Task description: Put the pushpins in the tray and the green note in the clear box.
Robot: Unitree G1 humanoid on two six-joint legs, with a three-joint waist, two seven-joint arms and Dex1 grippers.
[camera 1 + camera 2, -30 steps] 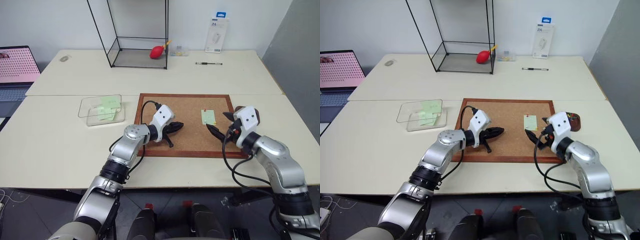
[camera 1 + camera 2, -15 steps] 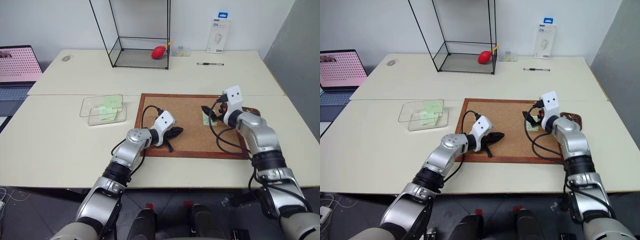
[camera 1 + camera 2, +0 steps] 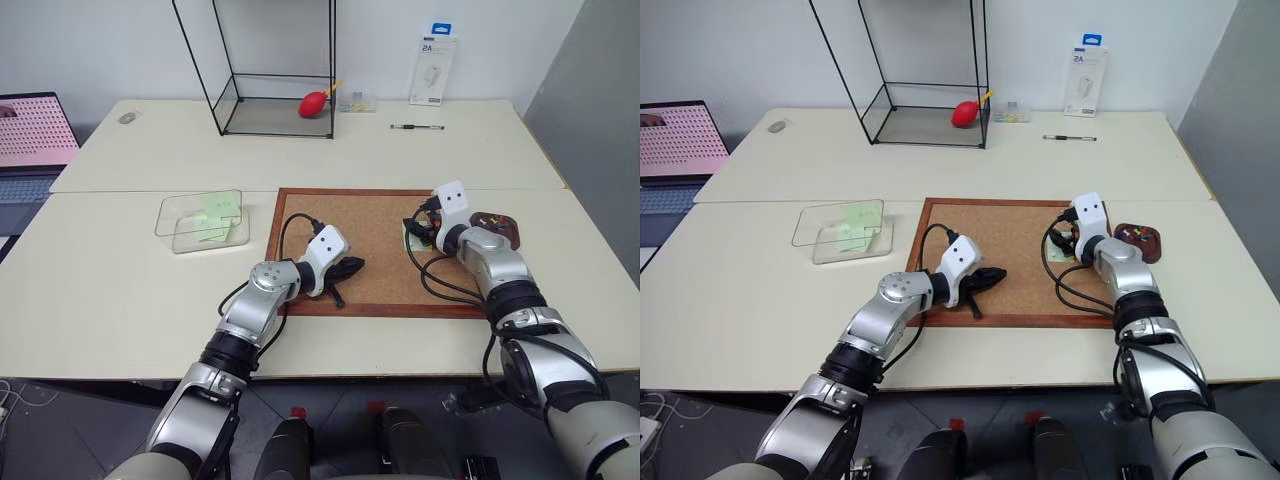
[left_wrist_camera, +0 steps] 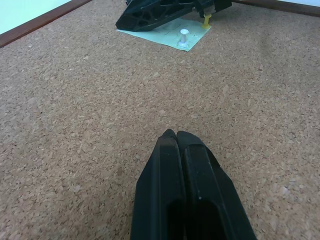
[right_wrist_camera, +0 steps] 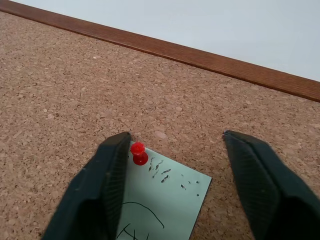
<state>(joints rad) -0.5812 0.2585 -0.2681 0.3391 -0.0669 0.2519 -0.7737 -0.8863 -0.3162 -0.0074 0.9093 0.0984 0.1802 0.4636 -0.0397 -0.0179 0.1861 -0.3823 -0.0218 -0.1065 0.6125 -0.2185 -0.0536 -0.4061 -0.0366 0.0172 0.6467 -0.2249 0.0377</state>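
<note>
Item: green note (image 5: 159,200), pinned flat on the corkboard (image 3: 375,215) toward its right side, with a red pushpin (image 5: 138,152) at one corner and a yellowish pushpin (image 4: 206,20) standing at another.

Right gripper (image 5: 180,172): over the note, jaws apart and grasping nothing. The red pushpin sits between them, just inside one finger (image 5: 107,175), well off the midline. This arm is much the nearer to the pins.

Left gripper (image 4: 177,136): clenched empty, resting low over bare cork near the board's left side, pointing across toward the note, well apart from it.

Tray (image 3: 497,222): on the counter just right of the board, beside the right arm. Clear box (image 3: 200,220): left of the board, green paper already in it.

Change since the earlier frame: right gripper has come left and down onto the note, and its jaws are narrower. Left gripper unchanged.
</note>
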